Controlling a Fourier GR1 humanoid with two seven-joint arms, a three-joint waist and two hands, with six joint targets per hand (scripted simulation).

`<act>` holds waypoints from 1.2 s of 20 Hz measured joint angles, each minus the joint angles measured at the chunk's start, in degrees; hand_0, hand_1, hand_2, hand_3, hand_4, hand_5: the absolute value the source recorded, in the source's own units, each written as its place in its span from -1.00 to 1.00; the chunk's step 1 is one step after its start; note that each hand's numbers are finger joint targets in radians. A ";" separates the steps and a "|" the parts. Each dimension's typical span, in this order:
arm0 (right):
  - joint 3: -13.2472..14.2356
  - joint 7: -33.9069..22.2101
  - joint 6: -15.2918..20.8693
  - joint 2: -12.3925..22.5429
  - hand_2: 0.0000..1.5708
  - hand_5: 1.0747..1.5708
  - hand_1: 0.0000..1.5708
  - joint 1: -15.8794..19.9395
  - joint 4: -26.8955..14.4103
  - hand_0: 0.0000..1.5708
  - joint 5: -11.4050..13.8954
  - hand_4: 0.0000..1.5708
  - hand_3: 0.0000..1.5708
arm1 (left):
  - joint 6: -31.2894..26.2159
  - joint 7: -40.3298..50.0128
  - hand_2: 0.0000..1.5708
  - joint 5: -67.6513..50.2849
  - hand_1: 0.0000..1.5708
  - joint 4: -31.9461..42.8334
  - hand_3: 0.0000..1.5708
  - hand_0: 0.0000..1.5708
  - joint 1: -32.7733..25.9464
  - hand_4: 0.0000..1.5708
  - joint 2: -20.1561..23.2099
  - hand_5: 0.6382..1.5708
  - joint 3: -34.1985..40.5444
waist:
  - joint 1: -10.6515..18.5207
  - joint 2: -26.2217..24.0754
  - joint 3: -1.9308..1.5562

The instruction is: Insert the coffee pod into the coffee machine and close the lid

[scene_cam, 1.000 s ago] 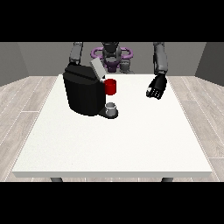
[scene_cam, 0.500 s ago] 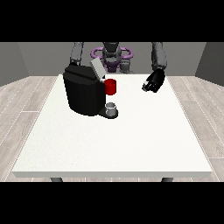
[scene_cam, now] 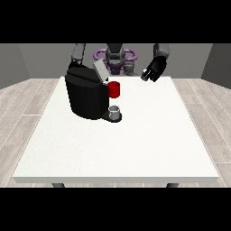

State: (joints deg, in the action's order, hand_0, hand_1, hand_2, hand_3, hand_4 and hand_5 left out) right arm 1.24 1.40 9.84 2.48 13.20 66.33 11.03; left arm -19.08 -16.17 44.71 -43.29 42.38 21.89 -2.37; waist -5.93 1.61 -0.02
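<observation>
The black coffee machine (scene_cam: 88,95) stands on the white table (scene_cam: 135,144) left of centre. Its grey lid (scene_cam: 99,71) is tipped up and open. A red thing at the machine (scene_cam: 114,89) sits on its front right side. Below that, a small grey thing (scene_cam: 115,111) rests on the machine's dark base. The hand at the view's right (scene_cam: 152,71) hangs in the air above the table's far edge, to the right of the machine and apart from it. The other arm (scene_cam: 79,52) reaches down behind the machine, which hides its hand.
The robot's torso (scene_cam: 115,57) stands behind the table's far edge. White tabletop stretches in front of and to the right of the machine. Wooden floor surrounds the table.
The hand at the view's right has risen and drifted left towards the machine. The machine, its lid and the grey thing have not moved.
</observation>
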 measured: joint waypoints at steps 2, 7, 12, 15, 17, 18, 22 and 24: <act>0.21 0.20 -0.39 -0.10 -1.00 1.00 -1.00 0.23 -0.20 -1.00 -0.50 -1.00 -1.00 | -1.83 1.88 0.72 -0.22 0.69 -0.85 0.68 0.69 1.88 -0.25 -0.55 1.00 0.30 | -0.29 -0.48 0.00; -0.54 0.49 -0.09 -1.03 -1.00 1.00 -1.00 1.19 1.36 -1.00 -0.78 -1.00 -1.00 | -3.17 5.26 0.81 -0.23 0.80 -1.65 0.75 0.80 5.66 -0.32 -1.93 1.00 1.31 | -2.26 -0.01 0.01; -0.74 0.96 0.17 -0.73 -1.00 1.00 -1.00 2.76 2.27 -1.00 -0.96 -1.00 -1.00 | -5.11 9.24 0.61 -2.31 0.57 -1.28 0.61 0.57 12.01 -0.36 -2.12 1.00 4.86 | -4.63 2.03 0.00; -0.87 0.56 0.08 -0.64 -1.00 1.00 -1.00 3.76 3.06 -1.00 -0.87 -1.00 -1.00 | -6.55 12.13 0.65 -3.54 0.61 -0.56 0.62 0.61 16.12 -0.38 -1.81 1.00 6.95 | -6.19 2.96 0.01; -0.12 0.23 -0.20 0.25 -1.00 1.00 -1.00 5.06 3.54 -1.00 -1.16 -1.00 -1.00 | -7.46 13.11 0.61 -3.98 0.55 -0.30 0.60 0.55 18.51 -0.40 -1.03 1.00 7.88 | -6.80 3.94 0.00; 0.23 0.46 -0.80 0.81 -1.00 1.00 -1.00 5.56 3.78 -1.00 -1.54 -0.66 -1.00 | -7.14 13.26 0.60 -3.96 0.49 -0.22 0.61 0.49 19.25 -0.39 -0.85 1.00 8.15 | -7.29 4.86 0.00; 0.01 -0.18 -0.80 0.76 -1.00 1.00 -1.00 7.46 5.90 -1.00 -1.57 -1.00 -1.00 | -6.82 13.36 0.65 -3.59 0.59 1.17 0.59 0.59 23.15 -0.39 2.26 1.00 9.62 | -9.87 8.37 0.01; 0.20 -0.61 -0.36 0.72 -1.00 1.00 -1.00 8.35 6.30 -1.00 -1.47 -1.00 -1.00 | -6.69 13.15 0.63 -3.50 0.56 1.70 0.57 0.56 24.23 -0.39 3.12 1.00 10.04 | -10.06 9.71 0.01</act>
State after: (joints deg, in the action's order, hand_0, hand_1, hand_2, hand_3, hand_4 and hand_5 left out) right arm 1.43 0.78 9.48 3.20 21.55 72.63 9.55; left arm -25.78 -3.02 41.21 -41.59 66.61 25.02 7.67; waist -15.99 11.32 -0.01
